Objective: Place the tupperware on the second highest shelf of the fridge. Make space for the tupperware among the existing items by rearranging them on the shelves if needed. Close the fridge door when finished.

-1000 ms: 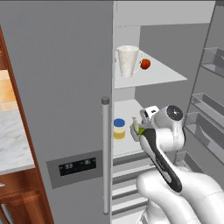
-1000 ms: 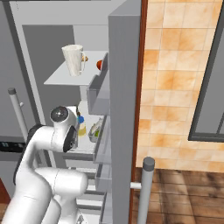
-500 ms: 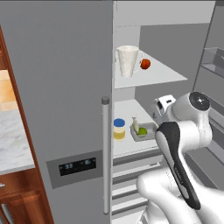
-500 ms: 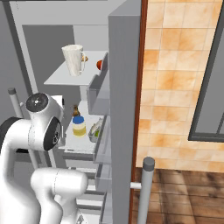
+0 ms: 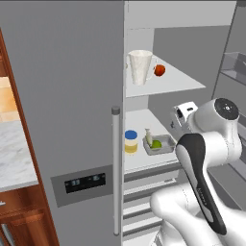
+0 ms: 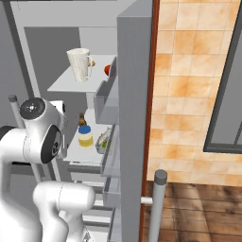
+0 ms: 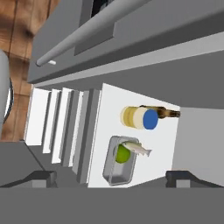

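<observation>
On the lower visible shelf (image 5: 144, 161) of the fridge (image 5: 62, 96) sits the tupperware (image 5: 160, 143), a shallow clear-grey tray with a green fruit and a small fish in it, just right of the yellow jar with blue lid (image 5: 130, 141); the dark bottle (image 7: 165, 113) lies behind the jar in the hand view. White jug (image 5: 140, 66) and red fruit (image 5: 159, 70) stand on the shelf above (image 5: 180, 81). Hand (image 7: 113, 178) hovers outside the fridge, in front of the shelf, fingers apart, wide, holding nothing; tips point into the fridge, well away from the tupperware. Fridge door (image 6: 134, 108) stands open, still to be shut. Handling, as a guess: tupperware looks light, rigid thin plastic, smooth walls so likely slippery; no lid seen, contents loose, so keep it level or the fish and fruit slide out. Best hold looks like pinching across the short sides at the rim, or one long wall with a finger inside and one outside, clear of the fish. Jar sits near its left side, so finger room there is tight. Whether this shelf already counts as second highest I cannot tell, since the fridge top is cut off.
</observation>
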